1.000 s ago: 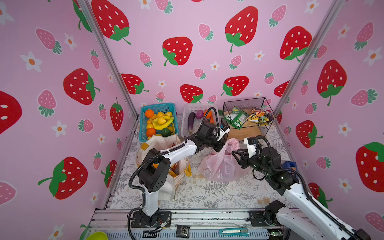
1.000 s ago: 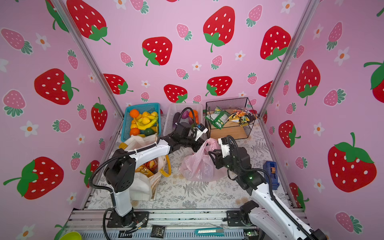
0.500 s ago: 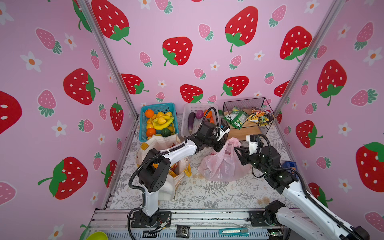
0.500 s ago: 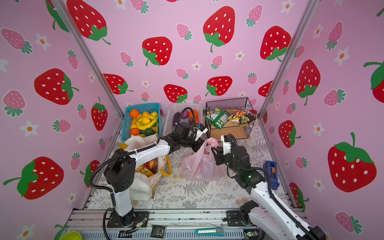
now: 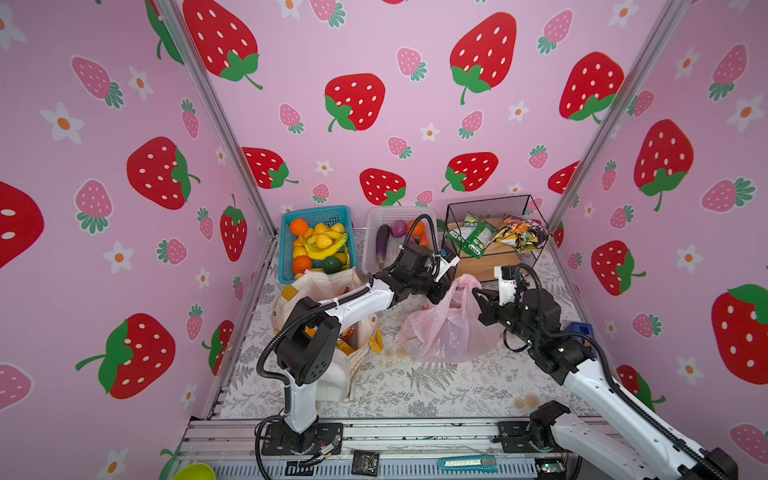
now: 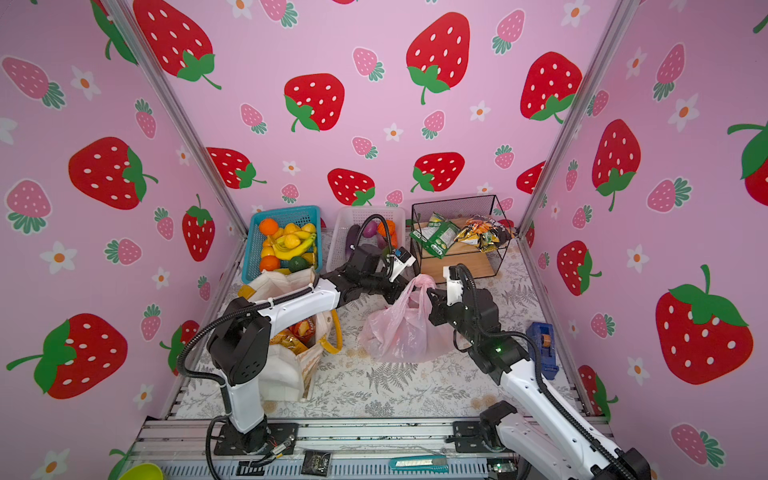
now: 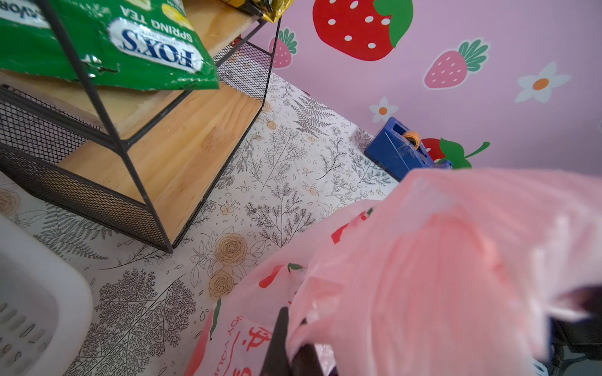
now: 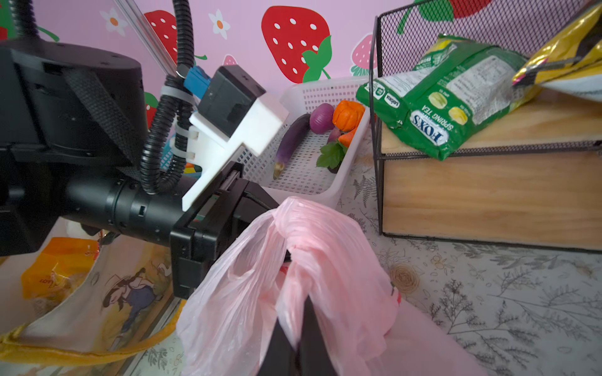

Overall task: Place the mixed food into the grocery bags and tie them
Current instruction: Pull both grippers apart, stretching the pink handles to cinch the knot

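- Two hands grip the pink bag (image 5: 449, 332): a second ago the right hand (image 5: 477, 296) stood just beside it with its jaws partly apart; it has since moved in and clamped shut on the handle on its side
- Meanwhile the left hand (image 5: 444, 296) has not let go and stays pinched tight on the other handle; both handles rise to a peak between the hands
- As before, the bag sits in the middle of the tabletop (image 5: 436, 386), its lower part slumped on the surface
- What the bag holds is hard to make out through the thin film
- Blurred pink plastic blocks much of the left wrist view, with only dark fingertips (image 7: 280, 345) showing at the edge
- At the left stands the canvas tote (image 5: 328, 286), half covered by the left arm (image 5: 357, 303); orange and yellow snack packets (image 6: 297, 334) show in its open mouth
- At the back, an eggplant (image 5: 382, 245), a purple onion (image 5: 399, 228) and an orange toy vegetable (image 8: 348, 115) lie in the white basket (image 5: 390, 214)
- Beside them, fruit (image 5: 322, 245) fills the blue basket (image 5: 316, 212), and green packets (image 5: 469, 239) and yellow packets (image 5: 519, 235) rest on the wire rack (image 5: 490, 203)
- Near the right wall sits a blue tape dispenser (image 6: 540, 347)
- Grey fern and flower prints cover the white tabletop, and pink walls (image 5: 374, 62) with strawberries close three sides
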Robot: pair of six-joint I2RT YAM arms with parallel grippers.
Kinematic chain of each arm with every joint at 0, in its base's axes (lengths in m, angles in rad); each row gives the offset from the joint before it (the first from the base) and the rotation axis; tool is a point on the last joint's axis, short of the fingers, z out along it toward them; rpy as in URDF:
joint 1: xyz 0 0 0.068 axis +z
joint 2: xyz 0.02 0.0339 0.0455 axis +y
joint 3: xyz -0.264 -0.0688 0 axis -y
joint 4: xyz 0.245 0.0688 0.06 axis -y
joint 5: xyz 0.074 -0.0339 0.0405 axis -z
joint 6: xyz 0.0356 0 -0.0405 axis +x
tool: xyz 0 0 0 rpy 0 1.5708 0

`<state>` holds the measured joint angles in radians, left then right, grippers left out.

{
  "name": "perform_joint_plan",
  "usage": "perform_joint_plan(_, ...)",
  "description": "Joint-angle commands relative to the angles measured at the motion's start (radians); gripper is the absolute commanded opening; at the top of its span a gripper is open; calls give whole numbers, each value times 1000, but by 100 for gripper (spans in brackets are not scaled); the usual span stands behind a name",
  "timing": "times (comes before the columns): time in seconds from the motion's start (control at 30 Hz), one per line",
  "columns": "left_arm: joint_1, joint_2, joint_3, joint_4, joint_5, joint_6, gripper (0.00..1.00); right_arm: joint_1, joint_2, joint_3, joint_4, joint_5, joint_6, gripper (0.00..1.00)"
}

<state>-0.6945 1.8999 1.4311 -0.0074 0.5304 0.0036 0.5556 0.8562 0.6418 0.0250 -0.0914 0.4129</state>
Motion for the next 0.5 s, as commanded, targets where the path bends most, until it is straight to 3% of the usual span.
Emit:
perform_joint_plan(0.0, 8, -57, -12, 2, -15, 2, 0, -36, -30, 35, -49, 11, -24, 0)
perform_joint_plan(0.23, 77, -162, -126, 119, -121, -99, 0, -239, -119, 7, -203, -202, -52, 0)
perform_joint_plan(0.47, 128, -202, -160, 106, -285, -136, 0, -404, -128, -46, -181, -305, -27, 0)
